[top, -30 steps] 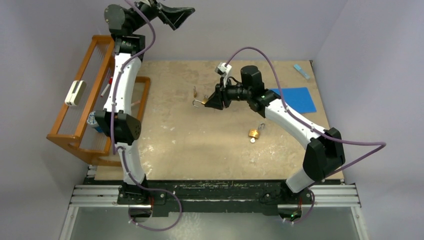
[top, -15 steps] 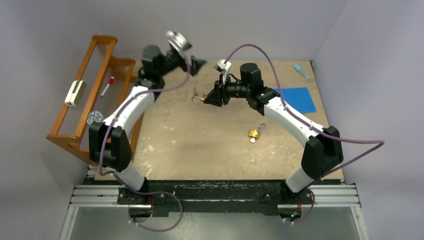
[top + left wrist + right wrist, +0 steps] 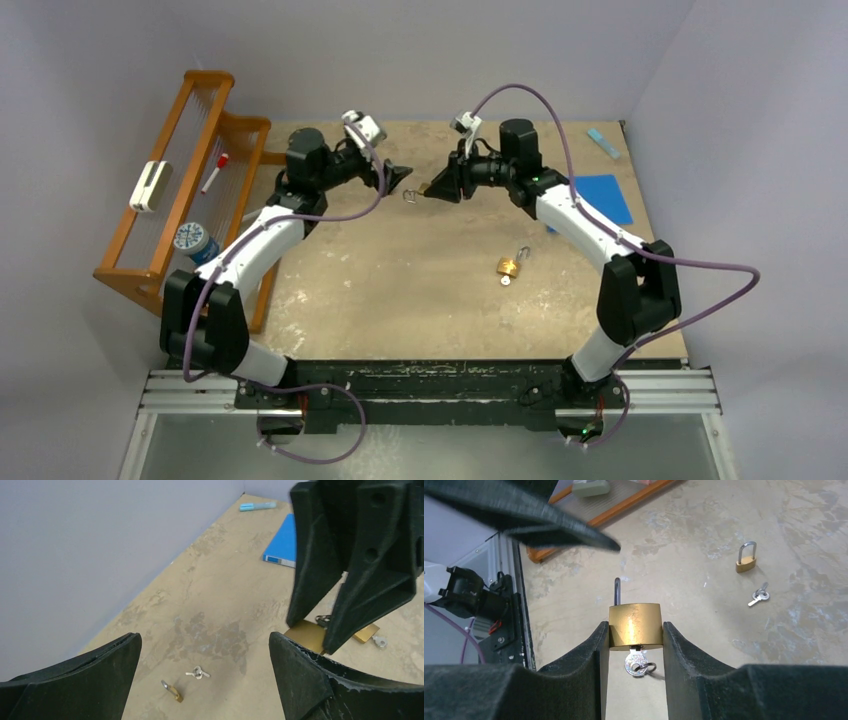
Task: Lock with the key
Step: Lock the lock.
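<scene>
My right gripper (image 3: 635, 630) is shut on the body of a brass padlock (image 3: 634, 625). A silver key (image 3: 636, 663) with a ring sticks in its underside. One leg of its shackle (image 3: 617, 591) shows beyond the body. In the top view the right gripper (image 3: 430, 190) holds it above the table's back middle. My left gripper (image 3: 397, 178) is open and empty, facing the right one, tips close to the shackle. In the left wrist view the held padlock is at right, outside the open left gripper's gap.
A small padlock (image 3: 172, 691) and loose key (image 3: 197, 672) lie below the grippers. Another brass padlock (image 3: 509, 267) with a key (image 3: 507, 281) lies at centre right. A blue book (image 3: 592, 197) is at the back right. A wooden rack (image 3: 160, 275) stands at the left edge.
My left arm has swung down from high at the back left to face the right gripper. My right gripper has moved the padlock slightly toward the back.
</scene>
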